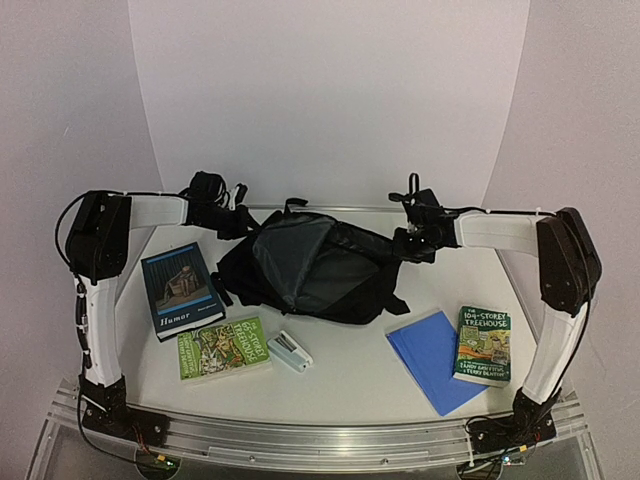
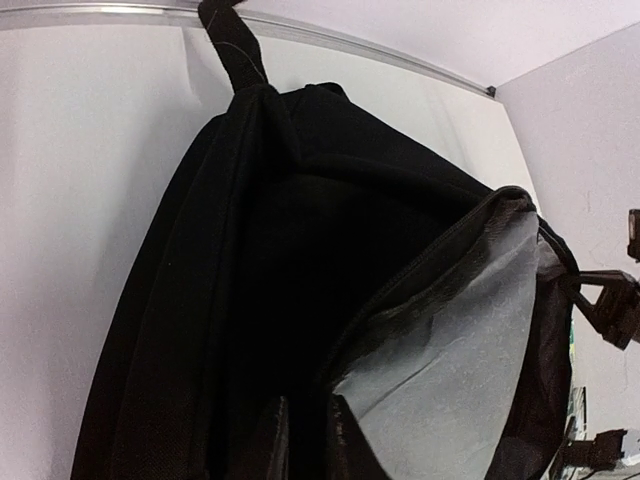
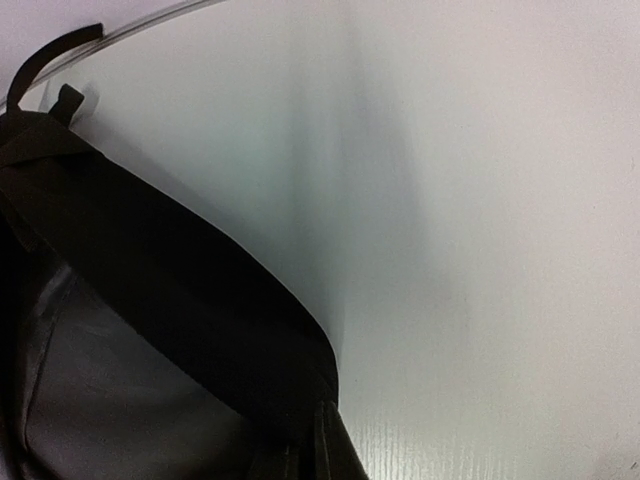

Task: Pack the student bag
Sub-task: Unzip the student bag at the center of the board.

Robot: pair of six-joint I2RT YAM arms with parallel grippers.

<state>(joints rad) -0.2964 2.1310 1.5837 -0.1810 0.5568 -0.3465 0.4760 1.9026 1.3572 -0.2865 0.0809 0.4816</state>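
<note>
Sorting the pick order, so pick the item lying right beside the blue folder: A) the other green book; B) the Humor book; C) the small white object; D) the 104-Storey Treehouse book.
D: the 104-Storey Treehouse book lies alongside the right edge of the blue folder.

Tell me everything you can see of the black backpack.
The student bag is a large, soft black fabric backpack lying at the middle back of the white table. Its main compartment gapes open, showing grey lining. A carry loop points to the far edge. The left gripper and right gripper are at its opposite sides.
</note>
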